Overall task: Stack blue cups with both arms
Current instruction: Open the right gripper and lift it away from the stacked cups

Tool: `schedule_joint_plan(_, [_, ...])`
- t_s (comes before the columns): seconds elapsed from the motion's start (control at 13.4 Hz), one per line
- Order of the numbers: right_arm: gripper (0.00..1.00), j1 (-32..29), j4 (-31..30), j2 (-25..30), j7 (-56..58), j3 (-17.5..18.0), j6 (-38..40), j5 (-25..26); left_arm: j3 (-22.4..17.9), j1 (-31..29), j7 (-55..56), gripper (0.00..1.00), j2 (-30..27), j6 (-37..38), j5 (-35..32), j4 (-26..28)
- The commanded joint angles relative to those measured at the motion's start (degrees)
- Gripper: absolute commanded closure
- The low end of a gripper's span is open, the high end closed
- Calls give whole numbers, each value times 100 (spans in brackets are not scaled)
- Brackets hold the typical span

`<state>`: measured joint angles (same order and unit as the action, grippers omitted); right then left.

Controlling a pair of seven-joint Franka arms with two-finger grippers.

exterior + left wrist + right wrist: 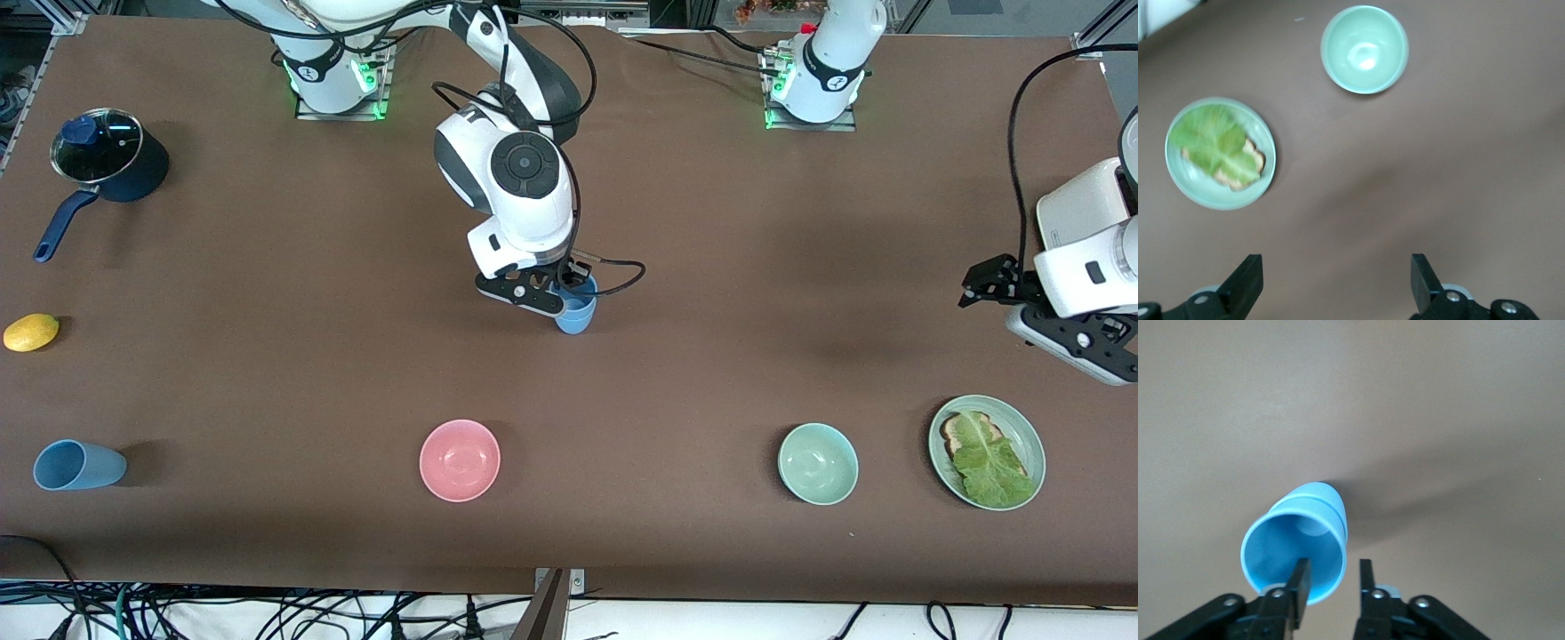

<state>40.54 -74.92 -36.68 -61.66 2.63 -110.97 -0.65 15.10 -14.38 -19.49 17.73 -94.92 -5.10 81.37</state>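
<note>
Right gripper (564, 293) pinches rim of upright blue cup (575, 313) mid-bench; thin one-wall hold could slip or tip. Second blue cup (78, 465) lies sideways near the right arm's end. Left gripper (1336, 280) waits open.

A wide brown table (267, 356) fills the scene under even light. Black cables (311, 618) tangle along its near edge, and green lights (378, 84) glow at the top.

Upright cup (576, 313) mid-table, seemingly two nested; tipped cup (78, 465) nearer the camera, at right arm's end.
</note>
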Motion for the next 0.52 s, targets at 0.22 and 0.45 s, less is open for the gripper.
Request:
schedule_joint_plan(0.22, [0, 25, 250, -77, 39, -70, 49, 126, 10, 233, 2836, 4, -15, 79, 140, -262])
schedule_joint_plan(0.45, [0, -160, 250, 116, 626, -140, 442, 205, -94, 452, 2854, 3, -137, 97, 132, -253])
